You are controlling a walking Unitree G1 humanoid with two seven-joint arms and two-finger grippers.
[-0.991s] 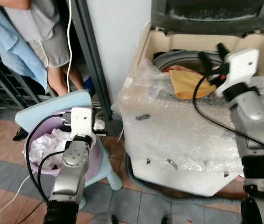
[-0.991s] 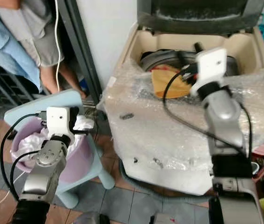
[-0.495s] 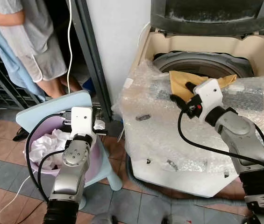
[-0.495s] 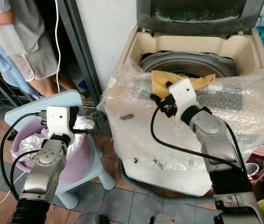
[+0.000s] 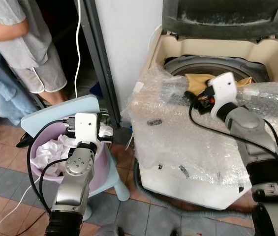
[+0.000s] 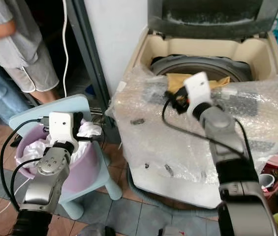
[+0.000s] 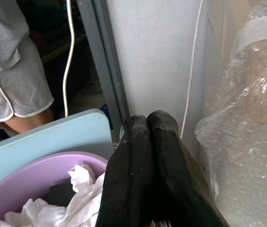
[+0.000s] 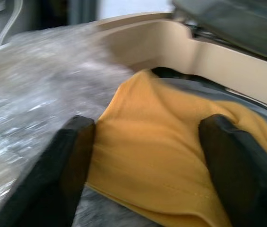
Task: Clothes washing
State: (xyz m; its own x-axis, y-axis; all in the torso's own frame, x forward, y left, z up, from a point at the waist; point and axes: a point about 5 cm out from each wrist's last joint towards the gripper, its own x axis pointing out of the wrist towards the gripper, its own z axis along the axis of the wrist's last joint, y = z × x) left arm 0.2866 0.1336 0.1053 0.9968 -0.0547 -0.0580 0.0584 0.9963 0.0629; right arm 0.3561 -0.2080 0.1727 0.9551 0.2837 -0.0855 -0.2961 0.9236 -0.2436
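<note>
Right end effector (image 8: 142, 156) back over bubble-wrapped washer (image 5: 212, 142)

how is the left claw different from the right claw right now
The left claw has its two black fingers pressed shut, hovering over the purple laundry basket of white clothes. The right claw is spread open, at the mustard-yellow cloth draped over the washing machine's rim. Both have black fingers and hold nothing.

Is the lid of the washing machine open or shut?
Open. The dark lid stands raised at the back, so the drum is exposed, with a yellow cloth lying over its rim.
</note>
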